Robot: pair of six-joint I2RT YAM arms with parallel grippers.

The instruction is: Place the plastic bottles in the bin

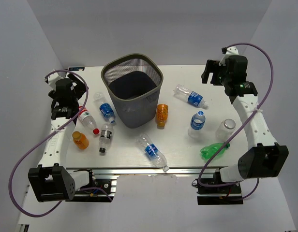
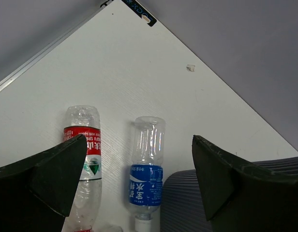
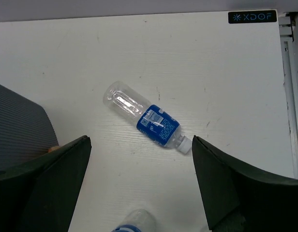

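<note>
The dark mesh bin (image 1: 134,112) stands at the table's middle back. Plastic bottles lie around it. To its left are a blue-label one (image 1: 106,110), a red-label one (image 1: 87,121), a black-label one (image 1: 105,137) and an orange one (image 1: 81,139). To its right are an orange one (image 1: 161,114), blue-label ones (image 1: 191,96) (image 1: 197,122) (image 1: 152,151), a clear jar (image 1: 226,128) and a green one (image 1: 213,150). My left gripper (image 1: 71,89) (image 2: 139,140) hangs open above the red-label bottle (image 2: 83,150) and the blue-label bottle (image 2: 148,164). My right gripper (image 1: 212,72) (image 3: 140,138) hangs open above a blue-label bottle (image 3: 144,118).
White walls close the table on the left, back and right. The bin's wall (image 2: 187,203) (image 3: 18,125) shows at the edge of both wrist views. A black XDOF tag (image 3: 252,17) marks the back right corner. Purple cables loop beside both arms.
</note>
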